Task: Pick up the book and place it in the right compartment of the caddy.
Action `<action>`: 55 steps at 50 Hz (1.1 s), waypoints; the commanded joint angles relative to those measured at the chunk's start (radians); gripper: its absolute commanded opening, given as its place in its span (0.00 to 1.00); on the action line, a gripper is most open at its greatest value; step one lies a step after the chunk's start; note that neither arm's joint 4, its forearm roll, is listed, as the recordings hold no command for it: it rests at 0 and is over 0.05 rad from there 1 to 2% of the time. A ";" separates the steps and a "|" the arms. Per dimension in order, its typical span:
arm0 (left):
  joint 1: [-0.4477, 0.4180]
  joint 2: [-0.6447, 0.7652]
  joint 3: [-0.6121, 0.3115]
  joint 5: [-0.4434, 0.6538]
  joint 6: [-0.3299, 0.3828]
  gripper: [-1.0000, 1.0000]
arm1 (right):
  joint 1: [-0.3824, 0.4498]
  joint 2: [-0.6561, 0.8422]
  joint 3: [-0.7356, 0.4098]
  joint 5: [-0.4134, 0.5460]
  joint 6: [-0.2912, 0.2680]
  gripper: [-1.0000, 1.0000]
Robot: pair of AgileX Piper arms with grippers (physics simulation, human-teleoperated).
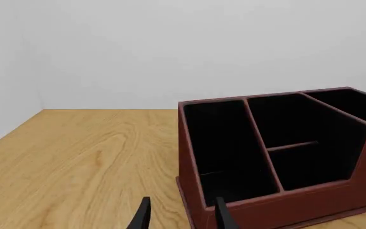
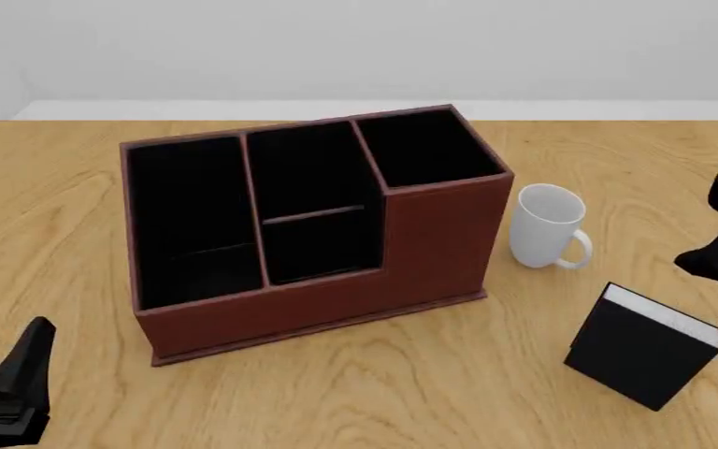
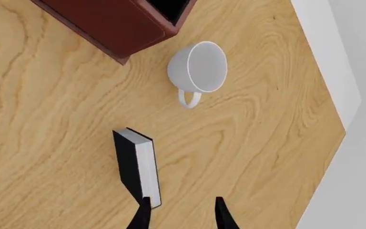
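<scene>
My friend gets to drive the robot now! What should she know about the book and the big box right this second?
Left end effector: open, empty, low near the left end of the reddish-brown leather-look caddy.
Right end effector: open, empty, above the table by the book.
The small thick black book with white page edges stands upright on the wooden table, right of the caddy and nearer the arms than the white mug.
The caddy's tall right compartment looks empty.
Done: nothing; book not grasped.
Left: grip the book, lift it, lower it into the right compartment.
</scene>
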 commanded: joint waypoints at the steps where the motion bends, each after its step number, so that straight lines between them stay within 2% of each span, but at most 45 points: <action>1: 0.000 0.000 0.000 0.000 0.000 1.00 | 0.023 0.033 0.025 -0.017 0.028 1.00; 2: 0.000 0.000 0.000 0.000 0.000 1.00 | 0.016 0.032 0.035 -0.026 0.017 1.00; 9: 0.000 0.000 0.000 0.000 0.000 1.00 | 0.064 0.051 0.060 -0.034 0.073 1.00; 10: 0.000 0.000 0.000 0.000 0.000 1.00 | 0.051 0.048 0.081 -0.044 0.047 1.00; 12: 0.000 0.000 0.000 0.000 0.000 1.00 | 0.049 0.053 0.074 -0.054 0.048 1.00; 13: 0.000 0.000 0.000 0.000 0.000 1.00 | 0.065 0.056 0.070 -0.043 0.067 1.00; 14: 0.000 0.000 0.000 0.000 0.000 1.00 | 0.055 0.058 0.077 -0.051 0.050 1.00; 22: 0.000 0.000 0.000 0.000 0.000 1.00 | 0.083 0.074 0.085 -0.063 0.085 1.00; 24: 0.000 0.000 0.000 0.000 0.000 1.00 | 0.084 0.072 0.108 -0.069 0.077 1.00; 25: 0.000 0.000 0.000 0.000 0.000 1.00 | 0.099 0.078 0.095 -0.067 0.104 1.00; 26: 0.000 0.000 0.000 0.000 0.000 1.00 | 0.092 0.080 0.107 -0.072 0.095 1.00; 27: 0.000 0.000 0.000 0.000 0.000 1.00 | 0.103 0.084 0.100 -0.071 0.110 1.00; 28: 0.000 0.000 0.000 0.000 0.000 1.00 | 0.103 0.084 0.099 -0.071 0.110 1.00; 29: 0.000 0.000 0.000 0.000 0.000 1.00 | 0.091 0.083 0.115 -0.077 0.088 1.00; 30: 0.000 0.000 0.000 0.000 0.000 1.00 | 0.102 0.089 0.102 -0.072 0.107 1.00; 32: 0.000 0.000 0.000 0.000 0.000 1.00 | 0.097 0.094 0.104 -0.078 0.098 1.00; 38: 0.000 0.000 0.000 0.000 0.000 1.00 | 0.119 0.118 0.121 -0.108 0.122 1.00; 50: 0.000 0.000 0.000 0.000 0.000 1.00 | 0.109 0.138 0.169 -0.157 0.130 1.00; 51: 0.000 0.000 0.000 0.000 0.000 1.00 | 0.127 0.138 0.169 -0.153 0.154 1.00; 53: 0.000 0.000 0.000 0.000 0.000 1.00 | 0.118 0.141 0.184 -0.170 0.141 1.00; 54: 0.000 0.000 0.000 0.000 0.000 1.00 | 0.138 0.143 0.182 -0.167 0.169 1.00; 55: 0.000 0.000 0.000 0.000 0.000 1.00 | 0.124 0.144 0.193 -0.176 0.148 1.00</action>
